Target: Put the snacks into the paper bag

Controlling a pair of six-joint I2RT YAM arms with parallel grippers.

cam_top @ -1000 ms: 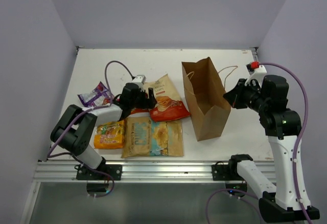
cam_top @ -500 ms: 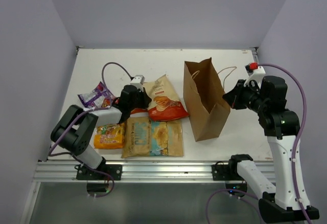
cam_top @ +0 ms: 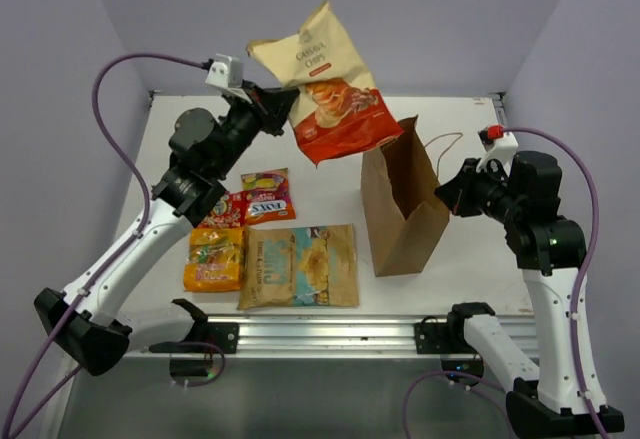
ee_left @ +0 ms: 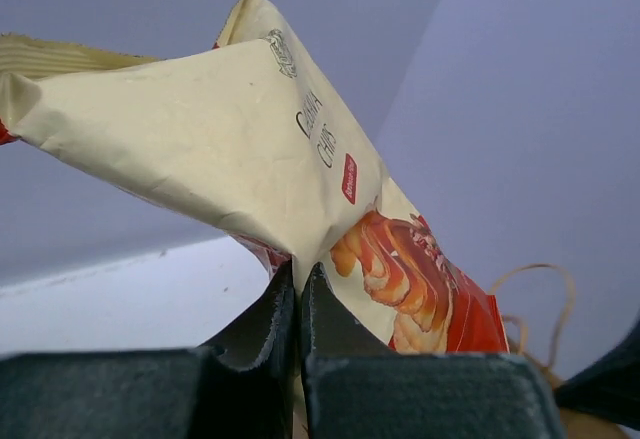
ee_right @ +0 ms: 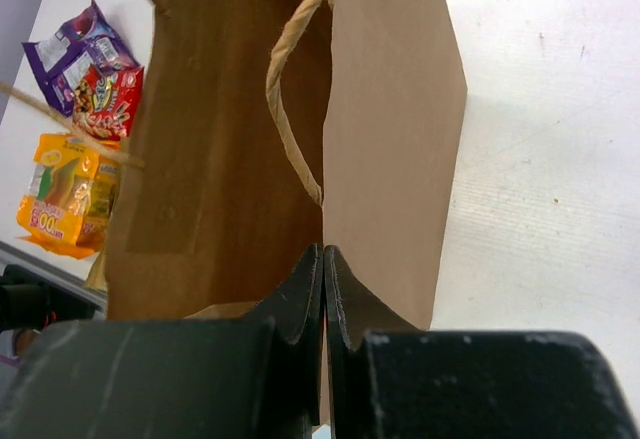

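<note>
My left gripper (cam_top: 277, 100) is raised high over the table and shut on the edge of the red-and-cream chips packet (cam_top: 326, 89), which hangs in the air up and left of the paper bag's mouth. In the left wrist view the fingers (ee_left: 280, 304) pinch the packet (ee_left: 250, 149). The brown paper bag (cam_top: 405, 214) stands upright with its mouth open. My right gripper (cam_top: 446, 191) is shut on the bag's right wall near the rim; the right wrist view shows that gripper (ee_right: 323, 259) on the bag wall (ee_right: 395, 139).
Other snacks lie flat at front left: a large tan-and-blue packet (cam_top: 300, 265), an orange-yellow one (cam_top: 214, 259), a small red one (cam_top: 224, 209), a multicoloured one (cam_top: 268, 196), and a purple one (ee_right: 75, 44). Twine handles (cam_top: 446, 145) loop off the bag. A metal rail (cam_top: 320, 334) borders the front.
The left gripper has shut on the red-and-cream packet and lifted it from the table to high above it, uncovering the small red and multicoloured packets. The bag has shifted slightly.
</note>
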